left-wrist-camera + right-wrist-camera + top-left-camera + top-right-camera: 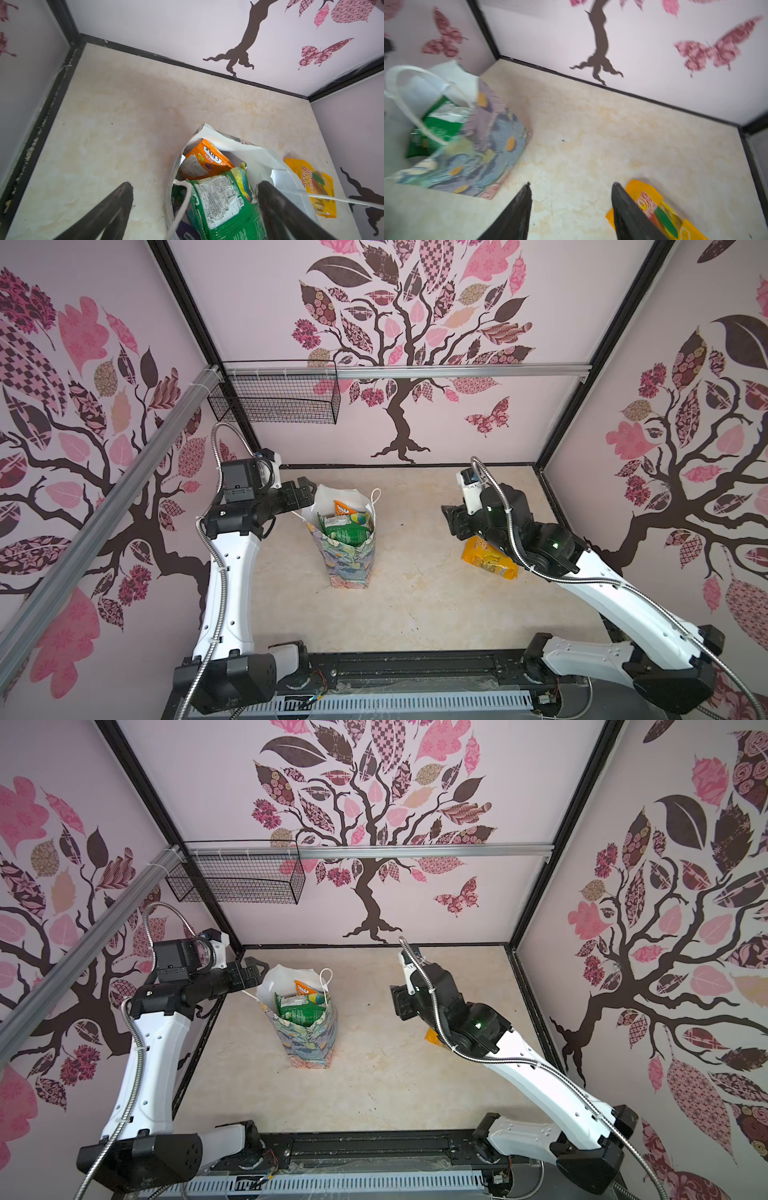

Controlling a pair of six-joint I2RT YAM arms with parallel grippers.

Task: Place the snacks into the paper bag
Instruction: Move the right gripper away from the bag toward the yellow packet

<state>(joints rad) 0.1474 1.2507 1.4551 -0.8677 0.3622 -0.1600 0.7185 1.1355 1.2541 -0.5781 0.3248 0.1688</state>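
Note:
The paper bag (349,568) (309,1048) stands upright left of the table's middle, its mouth open. Inside it are snacks: an orange packet (204,160), a green packet (224,199) on top and a purple one (188,231) below. One yellow snack packet (490,558) (660,212) lies flat on the table at the right. My left gripper (305,493) (194,185) is open and empty, straddling the bag's left rim and cord handle (182,199). My right gripper (451,520) (572,184) is open over bare table, just left of the yellow packet.
A black wire mesh basket (274,400) hangs on the back rail at the upper left. Patterned walls close in the beige table (415,605) on three sides. The right arm hides most of the yellow packet (432,1038) in a top view.

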